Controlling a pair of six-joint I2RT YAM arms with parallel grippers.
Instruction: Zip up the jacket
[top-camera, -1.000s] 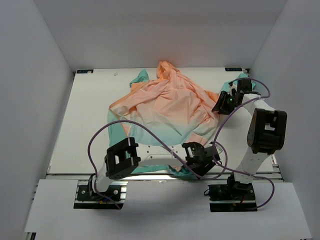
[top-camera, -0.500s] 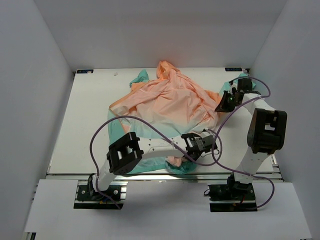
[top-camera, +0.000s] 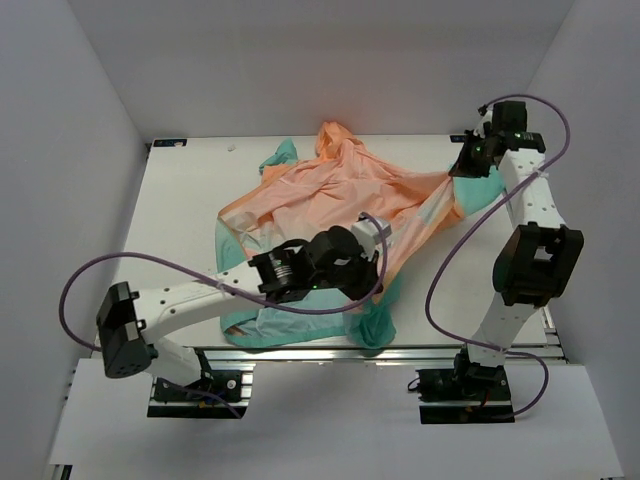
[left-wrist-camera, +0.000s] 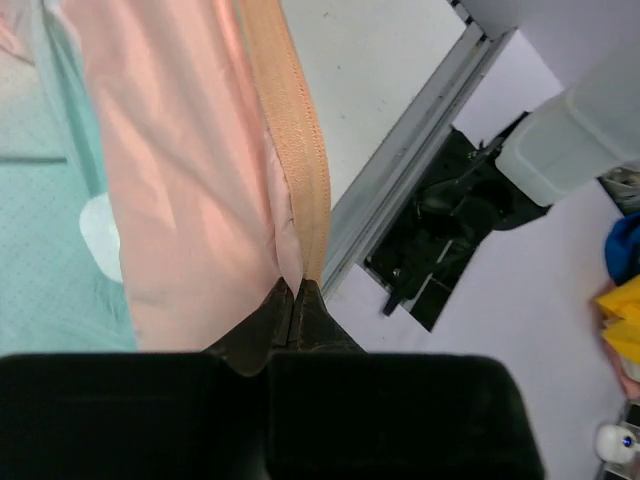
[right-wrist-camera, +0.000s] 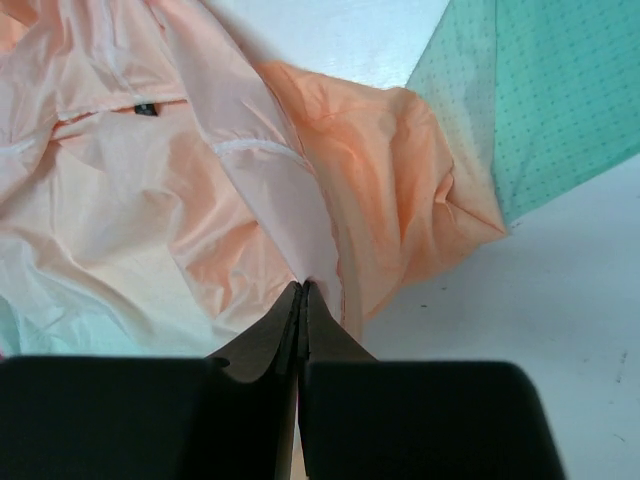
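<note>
The jacket (top-camera: 340, 200) lies rumpled mid-table, peach-orange across the far part and teal at the near hem. My left gripper (top-camera: 378, 236) is over its near right part. In the left wrist view that gripper (left-wrist-camera: 297, 285) is shut on the jacket's front edge, right where the orange zipper tape (left-wrist-camera: 297, 130) ends, and the fabric hangs lifted from it. My right gripper (top-camera: 466, 167) is at the far right corner. Seen from its own wrist, it (right-wrist-camera: 302, 287) is shut on a fold of peach fabric (right-wrist-camera: 270, 190), and a teal panel (right-wrist-camera: 560, 90) stretches beside it.
White walls close in the white table (top-camera: 180, 230) on three sides. A metal rail (top-camera: 300, 352) runs along its near edge. Purple cables (top-camera: 445, 270) loop off both arms. The right arm's base (left-wrist-camera: 450, 220) shows past the rail in the left wrist view.
Both grippers have shut on the jacket. The left arm swung from the near edge up toward the middle, lifting the hem. The right arm reached farther back to the far right corner, pulling fabric along.
</note>
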